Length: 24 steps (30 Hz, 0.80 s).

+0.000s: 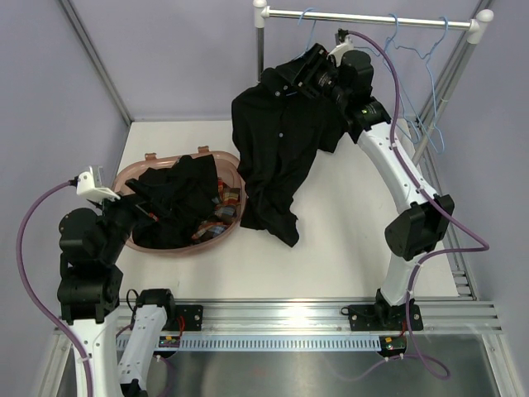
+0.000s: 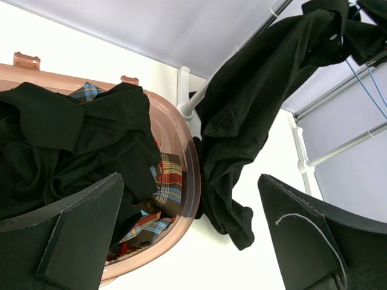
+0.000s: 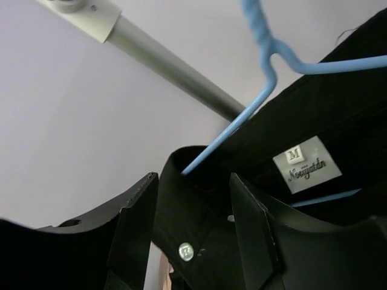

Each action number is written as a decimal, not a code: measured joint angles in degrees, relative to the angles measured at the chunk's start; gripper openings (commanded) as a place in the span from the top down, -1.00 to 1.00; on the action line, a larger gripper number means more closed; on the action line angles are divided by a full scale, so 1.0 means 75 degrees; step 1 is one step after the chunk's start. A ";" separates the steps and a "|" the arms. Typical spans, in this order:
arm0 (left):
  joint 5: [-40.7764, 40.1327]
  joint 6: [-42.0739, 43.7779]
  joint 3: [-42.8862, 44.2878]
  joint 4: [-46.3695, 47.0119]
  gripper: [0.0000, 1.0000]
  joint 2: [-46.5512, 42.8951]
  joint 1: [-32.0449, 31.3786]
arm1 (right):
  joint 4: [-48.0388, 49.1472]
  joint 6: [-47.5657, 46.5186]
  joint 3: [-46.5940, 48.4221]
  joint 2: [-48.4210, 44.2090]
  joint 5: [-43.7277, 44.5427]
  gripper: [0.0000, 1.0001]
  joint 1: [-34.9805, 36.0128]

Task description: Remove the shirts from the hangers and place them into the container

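Up under the rail (image 1: pixel 372 18), the right gripper (image 3: pixel 193 202) is closing on the collar of the black shirt (image 1: pixel 281 141), blue hanger (image 3: pixel 266 66) threaded through; well left of the rail, the left gripper (image 2: pixel 190 235) gapes over the container (image 2: pixel 54 77).

A: The hanging shirt (image 3: pixel 199 205) between the right fingers (image 3: pixel 130 241), what colour is it?
B: Plain black, with a white label (image 3: pixel 305 164) in grey lettering and a pale button (image 3: pixel 186 251). Its hanger (image 3: pixel 260 78) is light blue.
A: And past the left fingers (image 2: pixel 78 235)?
B: A translucent pinkish-brown tub (image 2: pixel 188 163). The crumpled shirt (image 2: pixel 78 139) is black, the plaid shirt (image 2: pixel 166 181) red, orange and blue.
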 measured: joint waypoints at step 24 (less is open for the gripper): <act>0.0303 0.0073 -0.0038 -0.0012 -0.97 -0.0143 0.0000 | 0.0731 -0.0096 0.0227 0.0659 0.0813 0.83 0.0012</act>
